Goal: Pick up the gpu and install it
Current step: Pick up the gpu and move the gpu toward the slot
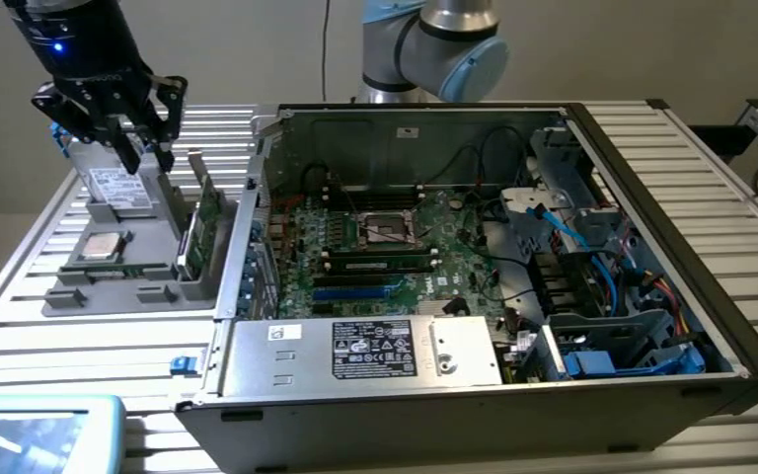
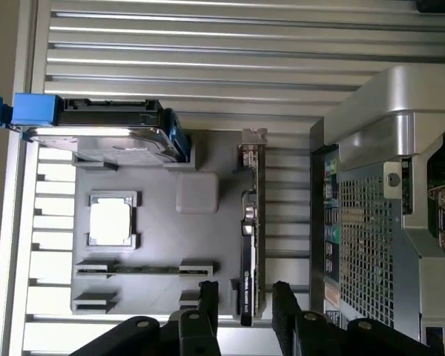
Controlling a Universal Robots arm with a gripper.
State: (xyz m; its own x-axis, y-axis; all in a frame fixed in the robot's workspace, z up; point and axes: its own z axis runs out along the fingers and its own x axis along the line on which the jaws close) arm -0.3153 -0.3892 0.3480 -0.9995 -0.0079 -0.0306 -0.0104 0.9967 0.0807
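Slatted metal table (image 1: 37,326) carries a grey tray (image 1: 113,296) at the exterior view's left, with an open computer case (image 1: 643,148) just beside it. The gripper (image 1: 145,158) hangs over the tray with its fingers (image 2: 208,300) partly open and holding nothing. In the wrist view they stand either side of one end of the gpu (image 2: 249,245).

Gripping that far off the card's middle could likely let it swing or jam in its slot as it lifts. A fingertip coming down slightly off line could strike the card's top edge. The hard drive (image 1: 115,188) and the case wall are close enough to be knocked.

The gpu (image 1: 204,232) stands upright on edge in the tray. It looks thin, with a green board face, a dark top edge with pale lettering and a silvery bracket at one end.
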